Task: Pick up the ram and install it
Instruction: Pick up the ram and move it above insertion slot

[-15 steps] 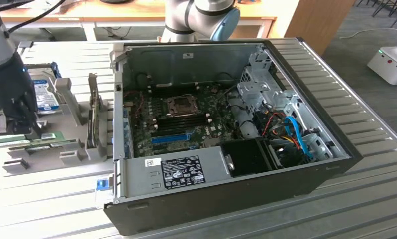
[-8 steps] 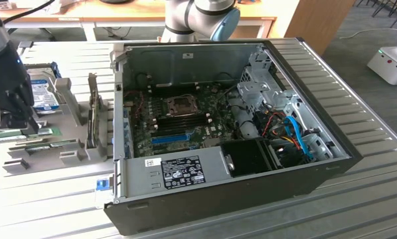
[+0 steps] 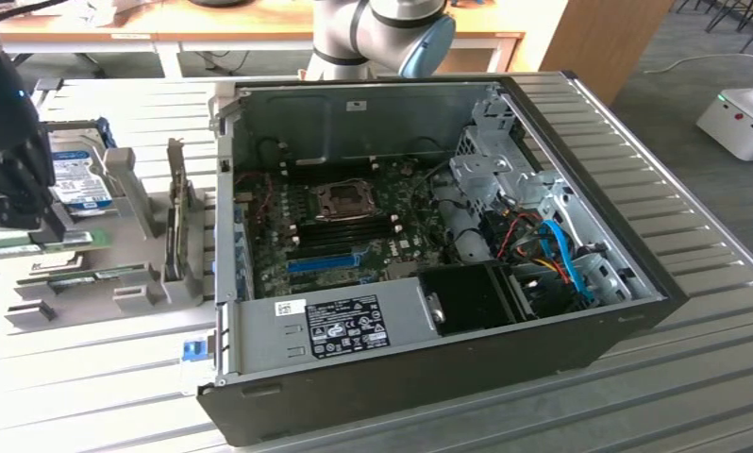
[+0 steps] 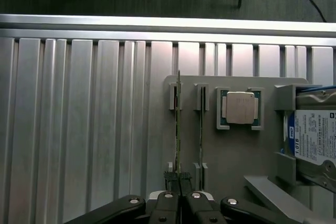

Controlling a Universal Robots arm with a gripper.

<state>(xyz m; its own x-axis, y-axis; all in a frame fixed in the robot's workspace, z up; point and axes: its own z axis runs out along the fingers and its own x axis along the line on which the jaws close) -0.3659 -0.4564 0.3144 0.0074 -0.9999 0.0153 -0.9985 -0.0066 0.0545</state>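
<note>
The ram (image 4: 178, 124) is a thin green stick seen edge-on, and my gripper (image 4: 180, 184) is shut on its near end. Its far end reaches a little past the grey holder's slot (image 4: 173, 98). A second green stick (image 4: 201, 124) sits in the neighbouring slot, apart from my fingers. At the exterior view's left, my gripper (image 3: 49, 225) hangs over the parts holder with the ram (image 3: 14, 249) beneath it. The open computer case (image 3: 427, 236) lies to the exterior view's right of the holder, with its motherboard memory slots (image 3: 351, 225) exposed.
A silver processor (image 4: 240, 107) sits in a pocket of the holder, and a hard drive with a blue label (image 4: 316, 140) stands beside it. A grey upright bracket (image 3: 179, 226) rises from the holder. The table top is ribbed metal (image 4: 79, 129).
</note>
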